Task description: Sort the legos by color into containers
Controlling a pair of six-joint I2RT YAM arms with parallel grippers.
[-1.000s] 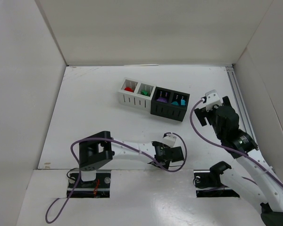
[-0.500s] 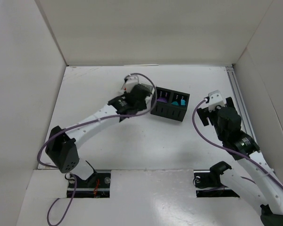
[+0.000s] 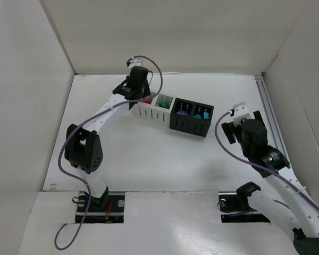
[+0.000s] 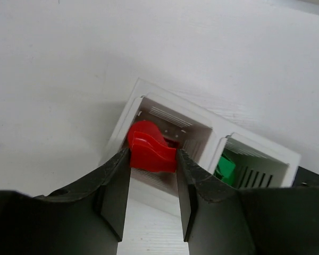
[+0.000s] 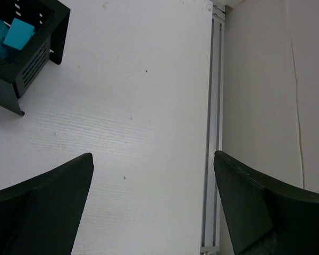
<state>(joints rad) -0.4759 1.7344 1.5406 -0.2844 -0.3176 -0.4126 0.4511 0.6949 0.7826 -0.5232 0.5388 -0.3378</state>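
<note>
The containers are a joined row: two white cups point(image 3: 150, 112) and two black cups point(image 3: 188, 126). Red legos point(image 3: 145, 99), green point(image 3: 163, 104), purple point(image 3: 183, 112) and teal point(image 3: 201, 115) lie one colour to a cup. My left gripper point(image 3: 137, 90) hangs over the leftmost white cup point(image 4: 128, 112). In the left wrist view this gripper point(image 4: 152, 154) is shut on a red lego point(image 4: 150, 148), and a green lego point(image 4: 225, 168) lies in the neighbouring cup. My right gripper point(image 3: 229, 129) stands open and empty right of the row. The right wrist view shows it point(image 5: 153, 155) over bare table, teal legos point(image 5: 11, 35) at top left.
White walls enclose the table on three sides. A metal rail point(image 3: 266, 103) runs along the right wall, seen as a strip point(image 5: 215, 117) beside my right fingers. Purple cables loop from both arms.
My left arm has swung from the near middle of the table out to the far left, ending over the leftmost white cup. The right arm has barely shifted.
</note>
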